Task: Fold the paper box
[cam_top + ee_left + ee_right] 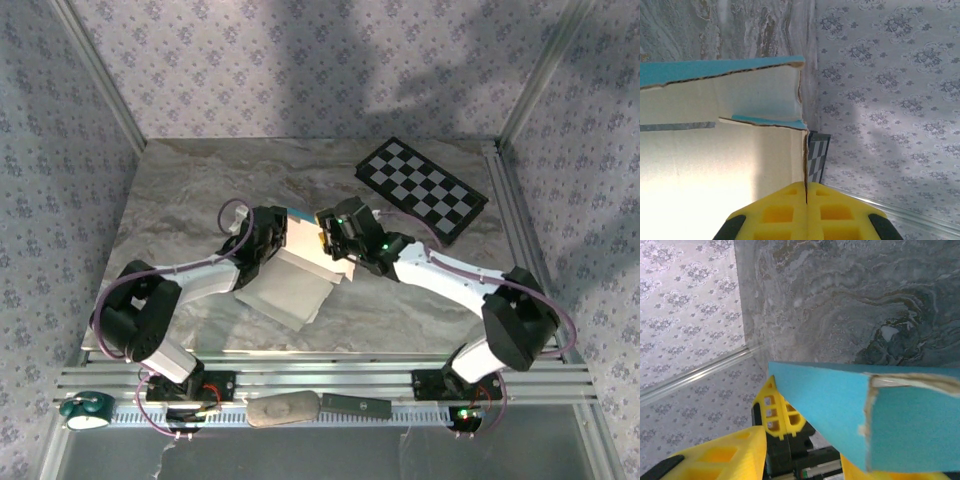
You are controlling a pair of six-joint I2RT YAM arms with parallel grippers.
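Paper box [292,278] sits mid-table between the two grippers. It is part-folded. The white inner panel lies flat on the near side of the fingers, and the flaps stand up at the far end, where both sets of fingers meet it. The long axis runs roughly near-left to far-right in the top view.

Left gripper [276,236] is closed. In the left wrist view, the yellow pads [785,212] are pressed together on the thin edge of a card wall of the paper box [740,165]. That wall rises straight out from the pad seam. Beyond the tips, a second flap crosses it, turquoise on its top face with a rough torn-looking edge.

Right gripper [336,234] has its fingers part-way apart. They straddle a turquoise flap of the paper box [840,405]. The pad [725,450] on one side stands clear of the card, and contact on the other side can't be told.

The table [190,200] is smooth grey marble-look and bare to the left of the left fingers. A black-and-white checkerboard [422,188] lies flat, far right of the right fingers and well apart. The walls are patterned wallpaper.
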